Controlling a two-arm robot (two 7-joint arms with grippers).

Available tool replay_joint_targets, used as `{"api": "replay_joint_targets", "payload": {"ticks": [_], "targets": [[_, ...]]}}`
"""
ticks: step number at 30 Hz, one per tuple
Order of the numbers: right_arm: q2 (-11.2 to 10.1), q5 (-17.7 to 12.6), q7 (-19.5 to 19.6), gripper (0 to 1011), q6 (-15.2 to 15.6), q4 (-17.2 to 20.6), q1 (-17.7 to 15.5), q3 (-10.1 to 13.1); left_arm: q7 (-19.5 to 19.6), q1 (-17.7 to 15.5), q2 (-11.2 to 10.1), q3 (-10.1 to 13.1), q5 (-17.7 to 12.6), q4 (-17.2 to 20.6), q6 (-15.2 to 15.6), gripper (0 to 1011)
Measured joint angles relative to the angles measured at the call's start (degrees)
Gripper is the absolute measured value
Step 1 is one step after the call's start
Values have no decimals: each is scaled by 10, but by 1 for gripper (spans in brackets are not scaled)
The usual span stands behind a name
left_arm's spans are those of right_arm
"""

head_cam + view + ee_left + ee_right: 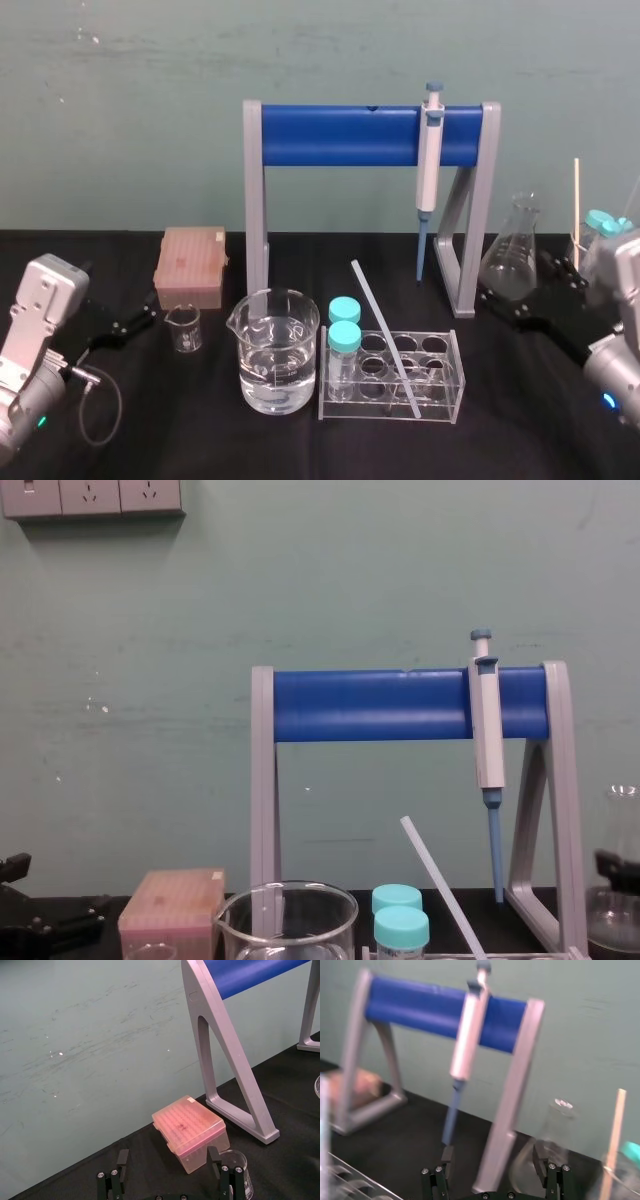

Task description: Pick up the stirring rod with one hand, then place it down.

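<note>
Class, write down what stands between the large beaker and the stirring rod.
Two teal-capped vials, standing in the left end of the clear rack, sit between the large beaker and the leaning stirring rod. The head view shows this.

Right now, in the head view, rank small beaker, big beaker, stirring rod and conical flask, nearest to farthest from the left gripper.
From the left gripper, at the table's left:
1. small beaker, just beside it.
2. big beaker, left of centre.
3. stirring rod, leaning in the tube rack, centre.
4. conical flask, far right, by the right gripper.
</note>
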State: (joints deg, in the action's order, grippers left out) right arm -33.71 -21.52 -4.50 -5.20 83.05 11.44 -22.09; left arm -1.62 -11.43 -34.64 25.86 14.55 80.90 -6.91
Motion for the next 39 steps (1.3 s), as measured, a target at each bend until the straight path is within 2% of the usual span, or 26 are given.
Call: {"api": "replay_joint_targets", "payload": {"ticks": [3, 5, 10, 15, 21, 30, 39], "targets": [[5, -63, -55, 1002, 27, 27, 0, 18, 0, 0, 0, 0, 0, 0, 0, 1000], [10, -89, -81, 1002, 44, 40, 2, 22, 0, 0, 0, 0, 0, 0, 0, 1000], [19, -121, -132, 1002, 74, 56, 12, 18, 0, 0, 0, 0, 0, 0, 0, 1000], [25, -122, -167, 1002, 99, 63, 25, 0, 0, 0, 0, 0, 0, 0, 0, 1000], [31, -93, -197, 1002, 122, 58, 44, -27, 0, 0, 0, 0, 0, 0, 0, 1000], [46, -68, -213, 1002, 145, 29, 68, -47, 0, 0, 0, 0, 0, 0, 0, 1000], [65, -58, -225, 1002, 147, 2, 88, -54, 0, 0, 0, 0, 0, 0, 0, 1000]]}}
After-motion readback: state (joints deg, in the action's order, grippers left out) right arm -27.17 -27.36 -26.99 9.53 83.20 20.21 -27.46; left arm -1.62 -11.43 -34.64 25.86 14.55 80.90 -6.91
